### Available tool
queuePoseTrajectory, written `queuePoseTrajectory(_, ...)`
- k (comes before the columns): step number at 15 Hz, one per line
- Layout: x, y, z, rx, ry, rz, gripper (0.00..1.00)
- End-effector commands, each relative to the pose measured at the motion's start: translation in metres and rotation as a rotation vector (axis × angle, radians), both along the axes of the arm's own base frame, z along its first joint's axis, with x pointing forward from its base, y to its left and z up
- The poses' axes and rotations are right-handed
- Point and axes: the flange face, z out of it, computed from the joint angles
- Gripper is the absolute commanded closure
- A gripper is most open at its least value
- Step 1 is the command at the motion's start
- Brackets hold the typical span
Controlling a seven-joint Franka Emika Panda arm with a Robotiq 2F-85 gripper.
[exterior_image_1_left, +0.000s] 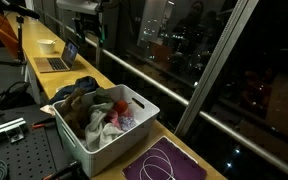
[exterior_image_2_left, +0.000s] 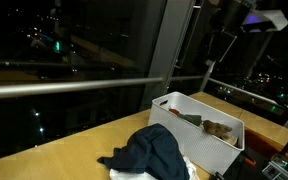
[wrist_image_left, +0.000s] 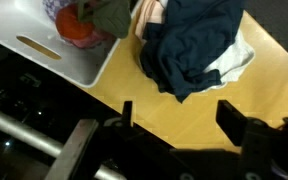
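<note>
Dark blue garment (wrist_image_left: pixel 189 50) lies bunched on the worktop (wrist_image_left: pixel 164 110) in the wrist view, just beside the white basket (wrist_image_left: pixel 79 65) and partly over a white cloth (wrist_image_left: pixel 236 62). The tool (wrist_image_left: pixel 179 125) hovers above it, jaws wide apart and empty. A grab from here could, I judge, take the white cloth along or pinch only a loose fold that slips.

In an exterior view the garment (exterior_image_2_left: pixel 149 150) sits near the worktop's front edge, so a drag could pull it off; the tool is lost in the dark.

In an exterior view the basket (exterior_image_1_left: pixel 124 130) is heaped with clothes (exterior_image_1_left: pixel 99 110). A flat purple piece (exterior_image_1_left: pixel 164 162) lies beside it; that is not the same garment.
</note>
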Motion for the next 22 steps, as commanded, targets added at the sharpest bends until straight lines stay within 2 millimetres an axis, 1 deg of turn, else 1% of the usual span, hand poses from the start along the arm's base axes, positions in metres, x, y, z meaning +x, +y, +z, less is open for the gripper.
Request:
queuePoseTrajectory(1, 0.003, -0.082, -0.032, 0.032, 0.021, -0.092, 0.0)
queuePoseTrajectory(2, 0.006, -0.101, -0.05, 0.033, 0.033, -0.118, 0.0)
queuePoseTrajectory(3, 0.005, -0.118, -0.064, 0.038, 0.051, -0.138, 0.0)
queuePoseTrajectory(4, 0.003, -0.13, -0.082, 0.042, 0.068, -0.156, 0.0)
queuePoseTrajectory(5, -0.003, -0.137, -0.093, 0.054, 0.086, -0.168, 0.0)
queuePoseTrajectory(6, -0.009, -0.141, -0.109, 0.058, 0.104, -0.177, 0.0)
queuePoseTrajectory(7, -0.016, -0.14, -0.121, 0.062, 0.127, -0.18, 0.0)
queuePoseTrajectory(10, -0.032, -0.13, -0.15, 0.057, 0.177, -0.181, 0.0)
queuePoseTrajectory(12, -0.038, -0.125, -0.161, 0.048, 0.202, -0.178, 0.0)
queuePoseTrajectory(14, -0.039, -0.12, -0.167, 0.039, 0.22, -0.169, 0.0)
queuePoseTrajectory(17, -0.039, -0.113, -0.173, 0.038, 0.233, -0.157, 0.0)
queuePoseTrajectory(21, -0.037, -0.11, -0.179, 0.036, 0.251, -0.15, 0.0)
queuePoseTrajectory(22, -0.037, -0.11, -0.18, 0.036, 0.254, -0.149, 0.04)
